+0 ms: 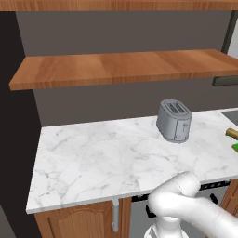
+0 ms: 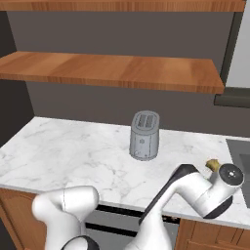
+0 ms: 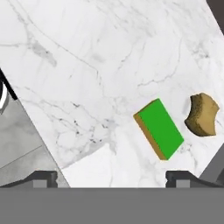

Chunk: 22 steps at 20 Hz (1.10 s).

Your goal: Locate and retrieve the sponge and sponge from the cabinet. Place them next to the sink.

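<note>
**Jaws wide apart above two sponges on the marble**

The jaws of the two-finger gripper (image 3: 112, 177) stand released and grasp nothing; in the hand view the two dark fingertips (image 3: 41, 177) sit far apart at the lower left and lower right of the frame, with bare stone between them; the flat bright green rectangular sponge with a tan underside (image 3: 159, 128) lies right of centre in that view, flat on the white grey-veined marble counter (image 3: 87, 65); the dull olive-brown curved sponge (image 3: 202, 114) lies just beside it toward the right edge, apart from it by a narrow strip of marble; in the left base view both sponges peek in at the right edge, the brown one (image 1: 232, 134) above the green one (image 1: 235, 148); the grey metal two-slot toaster (image 1: 174, 121) stands upright on the counter, right of centre; the long reddish-brown wood-grain shelf (image 1: 121, 67) spans the upper part of that frame; in the right base view the brown sponge (image 2: 212, 164) shows at the lower right, partly behind the white arm, near the grey sink (image 2: 240, 151) at the right edge.
</note>
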Tool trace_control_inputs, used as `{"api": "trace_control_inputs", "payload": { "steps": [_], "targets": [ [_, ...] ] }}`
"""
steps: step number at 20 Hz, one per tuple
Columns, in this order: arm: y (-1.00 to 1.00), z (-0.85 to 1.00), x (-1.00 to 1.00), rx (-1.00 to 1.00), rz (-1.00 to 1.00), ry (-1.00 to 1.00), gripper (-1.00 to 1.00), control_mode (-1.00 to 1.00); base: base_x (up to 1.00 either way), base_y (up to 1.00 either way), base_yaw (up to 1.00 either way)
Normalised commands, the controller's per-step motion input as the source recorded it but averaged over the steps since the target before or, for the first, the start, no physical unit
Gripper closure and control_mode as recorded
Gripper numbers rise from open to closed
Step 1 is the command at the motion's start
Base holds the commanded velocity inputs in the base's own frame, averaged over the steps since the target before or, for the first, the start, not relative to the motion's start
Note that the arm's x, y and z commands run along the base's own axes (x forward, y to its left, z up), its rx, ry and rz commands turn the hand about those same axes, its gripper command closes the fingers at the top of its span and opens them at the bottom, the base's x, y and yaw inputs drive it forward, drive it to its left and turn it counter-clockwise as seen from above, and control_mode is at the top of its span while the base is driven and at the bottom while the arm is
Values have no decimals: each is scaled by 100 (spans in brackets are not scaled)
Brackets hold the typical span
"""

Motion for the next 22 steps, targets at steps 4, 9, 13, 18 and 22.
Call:
{"api": "trace_control_inputs", "payload": {
  "steps": [4, 9, 13, 18, 22],
  "targets": [
    [88, 5, -39, -24, 0, 0, -100, -100, 0, 0, 0],
    [98, 1, -20, -31, 0, 8, -100, -100, 0, 0, 0],
    [100, 1, -16, -32, 0, 11, -100, -100, 0, 0, 0],
    [92, 9, -13, -32, 2, 10, -100, -100, 0, 0, 0],
    [45, 0, 0, -19, 2, 11, -100, -100, 0, 0, 0]
  ]
}}
